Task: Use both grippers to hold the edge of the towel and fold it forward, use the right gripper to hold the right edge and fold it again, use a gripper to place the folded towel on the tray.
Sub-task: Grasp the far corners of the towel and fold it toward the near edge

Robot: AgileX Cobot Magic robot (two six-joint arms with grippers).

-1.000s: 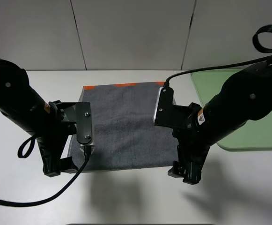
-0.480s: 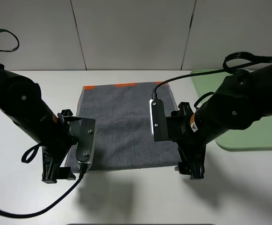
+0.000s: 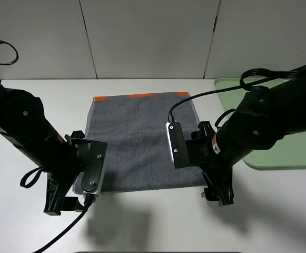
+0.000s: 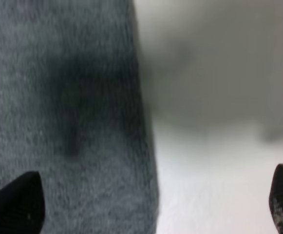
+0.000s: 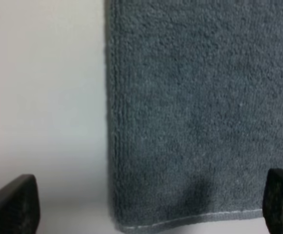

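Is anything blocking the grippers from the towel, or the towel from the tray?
Nothing visible. Left gripper and right gripper, jaws open, straddle the near edge of the towel; only the right arm lies toward the tray.

1. The table (image 3: 142, 226) is plain white and matte, reaching from the near edge back to a pale panelled wall (image 3: 153, 37).
2. A dark grey towel (image 3: 137, 142) lies spread flat around the middle of the table, its near edge roughly parallel to the table's front.
3. An orange strip (image 3: 140, 96) runs along the towel's far edge.
4. A light green tray (image 3: 295, 150) rests on the table to the right of the towel, apart from it and partly cut off by the frame.
5. In the right wrist view, a corner of the towel lies flat on the bare surface, with a pale stitched hem.
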